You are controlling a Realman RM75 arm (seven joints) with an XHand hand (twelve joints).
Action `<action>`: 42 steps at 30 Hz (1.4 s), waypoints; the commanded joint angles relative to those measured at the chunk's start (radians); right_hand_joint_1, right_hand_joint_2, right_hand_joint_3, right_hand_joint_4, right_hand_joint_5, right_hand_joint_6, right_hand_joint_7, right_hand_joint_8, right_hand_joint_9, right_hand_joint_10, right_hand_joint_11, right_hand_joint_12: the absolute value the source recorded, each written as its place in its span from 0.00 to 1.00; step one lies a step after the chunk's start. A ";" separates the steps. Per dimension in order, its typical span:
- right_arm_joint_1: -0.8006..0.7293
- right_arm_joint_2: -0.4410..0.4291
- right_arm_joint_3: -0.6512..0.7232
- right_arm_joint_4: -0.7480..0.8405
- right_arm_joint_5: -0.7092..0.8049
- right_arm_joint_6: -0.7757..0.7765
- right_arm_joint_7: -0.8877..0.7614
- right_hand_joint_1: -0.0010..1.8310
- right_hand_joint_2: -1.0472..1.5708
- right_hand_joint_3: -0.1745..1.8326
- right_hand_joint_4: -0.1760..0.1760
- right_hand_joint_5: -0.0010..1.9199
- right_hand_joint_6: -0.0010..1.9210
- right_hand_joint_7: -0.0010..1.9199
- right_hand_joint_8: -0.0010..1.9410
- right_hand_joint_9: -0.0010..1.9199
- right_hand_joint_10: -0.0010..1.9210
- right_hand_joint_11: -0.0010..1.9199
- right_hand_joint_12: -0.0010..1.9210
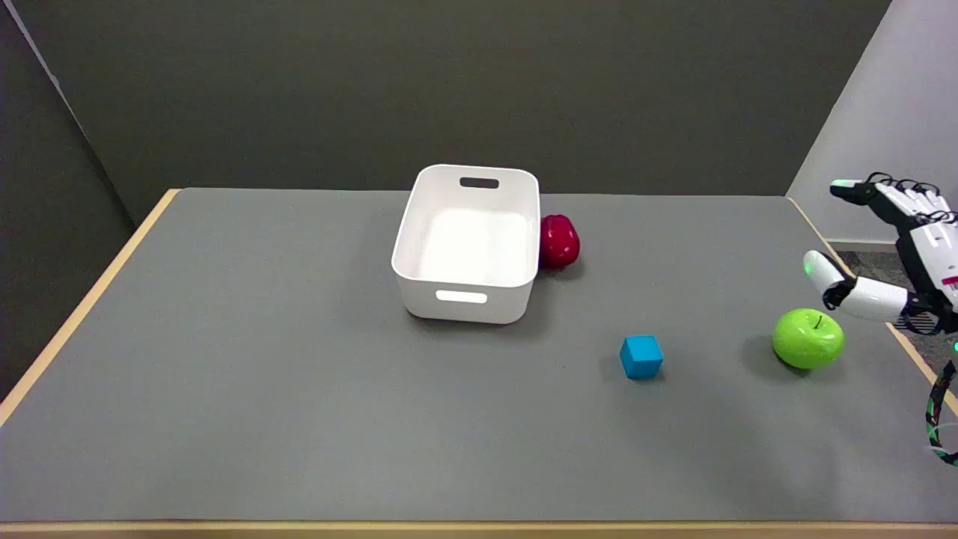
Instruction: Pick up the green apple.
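The green apple [807,338] sits upright on the grey table [299,389] near its right edge, stem up. My right hand [891,247] hangs in the air just above and to the right of the apple, at the picture's right border. Its fingers are spread apart and hold nothing. The thumb points left over the apple's upper right side, with a gap between them. Part of the hand is cut off by the frame edge.
A blue cube [641,356] lies left of the apple. A white bin [468,243] stands at mid-table, with a red fruit [558,242] against its right wall. The table's right edge [909,348] runs close behind the apple.
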 commanded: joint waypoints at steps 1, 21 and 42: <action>-0.002 0.001 0.047 0.103 -0.053 -0.231 -0.085 0.28 0.63 0.52 0.55 0.16 0.30 0.19 0.23 0.09 0.42 0.01 0.65; -0.075 -0.046 0.037 0.101 -0.051 -0.301 -0.096 0.28 0.63 0.52 0.54 0.16 0.30 0.20 0.24 0.10 0.43 0.01 0.66; -0.026 0.003 -0.045 0.017 -0.053 -0.299 -0.088 0.27 0.63 0.52 0.55 0.16 0.30 0.20 0.24 0.10 0.43 0.02 0.66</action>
